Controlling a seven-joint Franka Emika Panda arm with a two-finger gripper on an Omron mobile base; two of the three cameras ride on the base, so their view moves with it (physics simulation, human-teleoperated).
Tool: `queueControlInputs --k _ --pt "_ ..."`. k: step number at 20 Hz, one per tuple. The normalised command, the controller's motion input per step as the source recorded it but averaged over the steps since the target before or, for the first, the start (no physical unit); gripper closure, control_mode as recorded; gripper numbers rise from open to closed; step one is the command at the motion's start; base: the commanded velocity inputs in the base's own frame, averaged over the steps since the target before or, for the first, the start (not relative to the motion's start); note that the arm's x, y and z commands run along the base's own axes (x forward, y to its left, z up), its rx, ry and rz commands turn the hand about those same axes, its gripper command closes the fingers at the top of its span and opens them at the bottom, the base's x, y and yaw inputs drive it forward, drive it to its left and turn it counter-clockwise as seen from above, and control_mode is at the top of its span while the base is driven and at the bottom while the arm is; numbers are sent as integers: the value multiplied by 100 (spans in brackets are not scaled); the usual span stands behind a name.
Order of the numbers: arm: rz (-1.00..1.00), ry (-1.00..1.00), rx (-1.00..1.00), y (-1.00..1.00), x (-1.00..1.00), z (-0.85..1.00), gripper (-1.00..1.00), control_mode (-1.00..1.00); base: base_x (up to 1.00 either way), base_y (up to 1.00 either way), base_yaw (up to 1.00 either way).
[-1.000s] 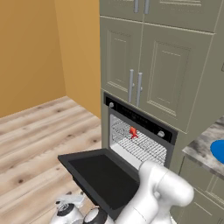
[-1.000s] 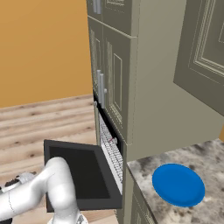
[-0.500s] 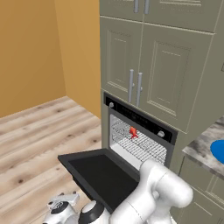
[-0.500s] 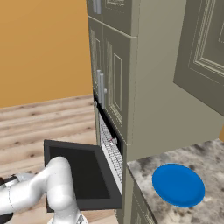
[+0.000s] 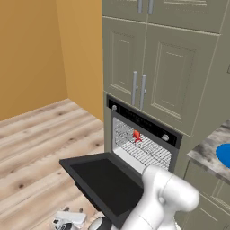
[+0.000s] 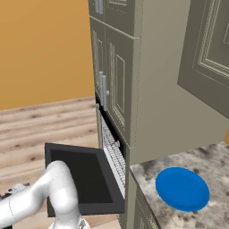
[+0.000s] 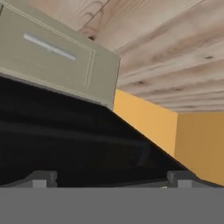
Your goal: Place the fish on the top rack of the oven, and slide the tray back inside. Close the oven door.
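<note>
Evidently the door-closing step is in hand. The gripper (image 7: 109, 177) is seen low under the oven door (image 5: 105, 184), its fingertips spread apart with nothing between them. The door hangs flat open; it should be met from below near its front lip and pushed up evenly. Bare wood floor (image 5: 36, 148) is left open to the left. Further right, the fish (image 5: 136, 135) is seen lying on the top rack (image 5: 143, 150) inside the oven (image 5: 148, 123), so nothing juts out. The blue plate (image 6: 182, 188) sits well apart.
</note>
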Motion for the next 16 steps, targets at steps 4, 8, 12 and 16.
queueControlInputs --k 4,8,12,16 --pt "-19 -42 7 -2 -56 -100 -100 -100 0 0 0" --pt "-24 -33 11 -20 3 -69 -100 -100 0 0 0" --pt "-26 -21 10 -32 34 -82 -100 -100 0 0 0" --pt "-22 -20 8 -17 44 -100 -100 -100 0 0 0"
